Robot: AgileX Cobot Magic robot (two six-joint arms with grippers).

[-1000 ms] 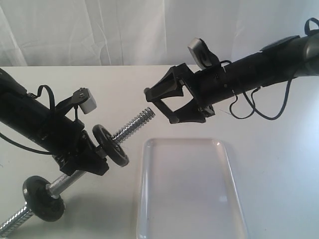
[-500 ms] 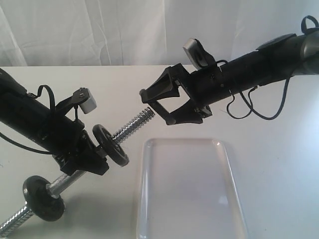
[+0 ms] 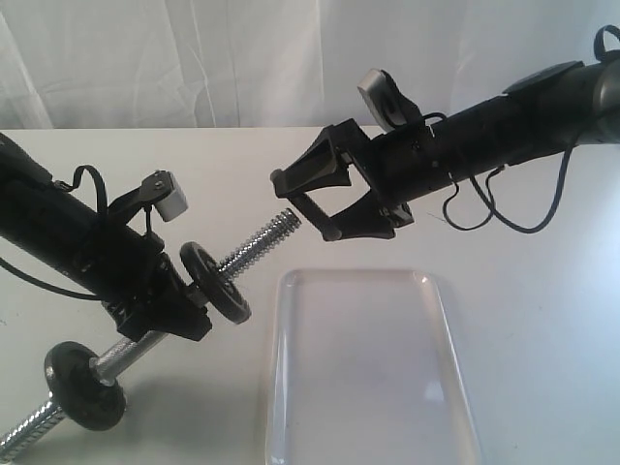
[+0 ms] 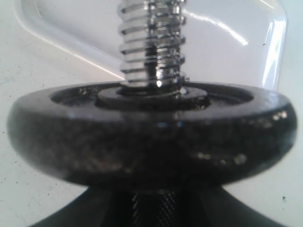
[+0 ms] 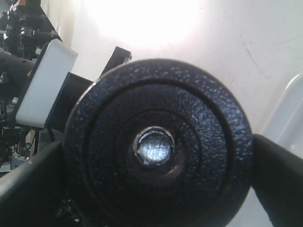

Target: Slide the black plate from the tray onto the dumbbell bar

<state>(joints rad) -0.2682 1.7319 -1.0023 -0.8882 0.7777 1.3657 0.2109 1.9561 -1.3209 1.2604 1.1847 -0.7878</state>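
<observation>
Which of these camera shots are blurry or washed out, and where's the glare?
Left wrist view: the near disc is soft, the tray shows glare streaks. Right wrist view: the table behind the plate is blown out white. Exterior view: sharp, soft shadows.

My outside camera stands off the arms, slightly above the white table [image 3: 542, 320], facing the pale curtain [image 3: 194, 58], far enough to show both arms. My left wrist camera sits tight behind a matte-black round disc [image 4: 151, 137], looking along the chrome threaded dumbbell bar [image 4: 151, 42] toward the clear glossy plastic tray [image 4: 227, 52]. My right wrist camera stares square and close at the flat round black plate [image 5: 156, 94]. All three share that bar's end
</observation>
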